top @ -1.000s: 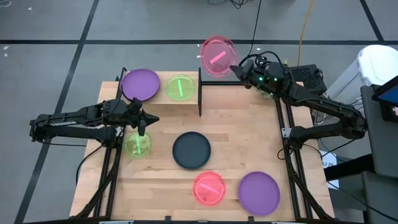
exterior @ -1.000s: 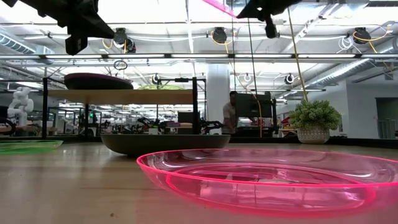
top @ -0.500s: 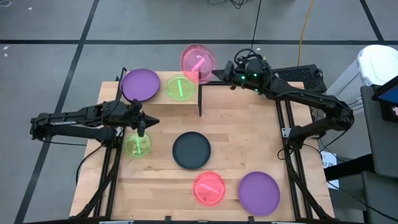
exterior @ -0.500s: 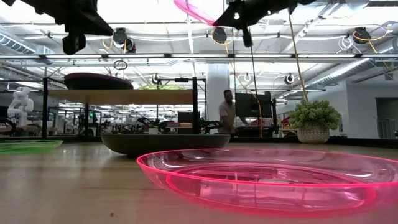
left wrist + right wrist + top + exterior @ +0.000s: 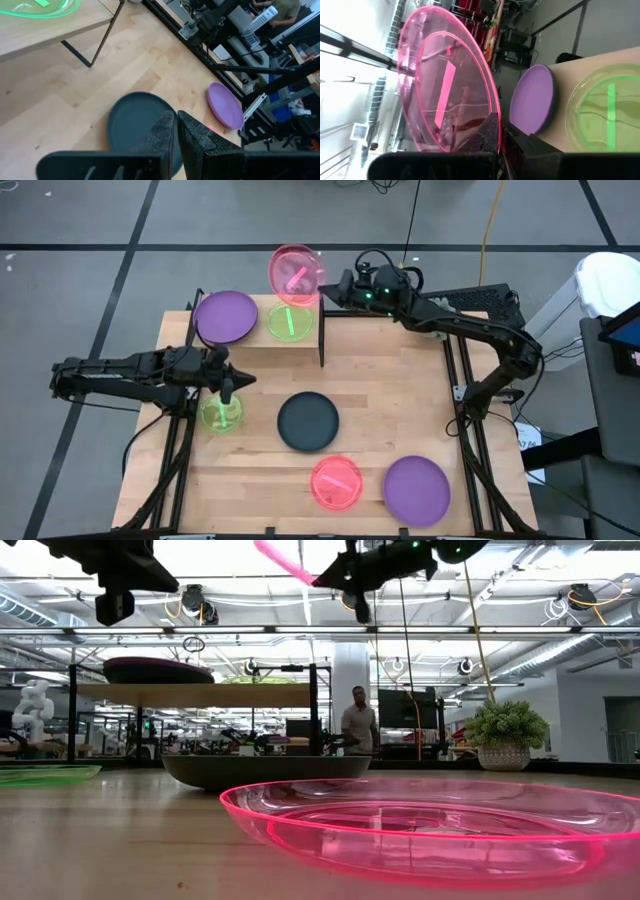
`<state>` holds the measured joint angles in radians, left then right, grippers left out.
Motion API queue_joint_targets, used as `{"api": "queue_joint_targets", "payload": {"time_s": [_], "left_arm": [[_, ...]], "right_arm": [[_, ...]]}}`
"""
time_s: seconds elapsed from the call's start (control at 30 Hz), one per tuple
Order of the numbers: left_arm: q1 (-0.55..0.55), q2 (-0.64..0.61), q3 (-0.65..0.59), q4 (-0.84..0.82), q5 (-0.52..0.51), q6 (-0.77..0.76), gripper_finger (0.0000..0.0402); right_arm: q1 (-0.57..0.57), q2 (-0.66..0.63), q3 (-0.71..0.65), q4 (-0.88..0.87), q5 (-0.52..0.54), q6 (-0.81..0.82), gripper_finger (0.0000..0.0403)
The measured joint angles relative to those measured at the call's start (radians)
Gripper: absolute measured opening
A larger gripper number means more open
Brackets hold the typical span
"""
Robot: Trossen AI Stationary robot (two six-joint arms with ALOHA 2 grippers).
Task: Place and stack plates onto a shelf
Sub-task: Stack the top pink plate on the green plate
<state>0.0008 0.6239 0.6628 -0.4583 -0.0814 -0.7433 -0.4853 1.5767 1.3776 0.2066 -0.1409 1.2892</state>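
Shelf [image 5: 300,346] holds purple plate [image 5: 225,316], green plate [image 5: 290,321] — right pincer [image 5: 330,292] clamps pink plate [image 5: 295,273] above.

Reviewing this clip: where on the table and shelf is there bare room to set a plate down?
Shelf: both spots taken, by the purple plate and green plate. The right gripper holds a pink plate above it. Free: wood right of the shelf's end panel, and the near-left corner below the green plate under the left gripper. Crowded: dark plate, pink plate, purple plate.

Bright, even overhead light; ceiling fixtures glare, the near pink plate [image 5: 430,830] blurs.
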Motion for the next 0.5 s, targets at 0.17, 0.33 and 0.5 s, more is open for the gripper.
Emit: {"api": "queue_joint_targets", "payload": {"time_s": [0.17,0.33,0.5], "left_arm": [[-0.011,0.000,0.000,0.000,-0.010,-0.002,0.0028],[-0.013,0.000,0.000,0.000,-0.017,-0.010,0.0028],[-0.013,0.000,0.000,0.000,-0.018,-0.017,0.0028]], "right_arm": [[-0.014,0.060,0.015,0.003,-0.032,0.000,0.0000],[-0.019,0.116,0.015,0.003,-0.052,-0.003,0.0000],[-0.019,0.173,0.015,0.001,-0.050,-0.018,0.0000]]}}
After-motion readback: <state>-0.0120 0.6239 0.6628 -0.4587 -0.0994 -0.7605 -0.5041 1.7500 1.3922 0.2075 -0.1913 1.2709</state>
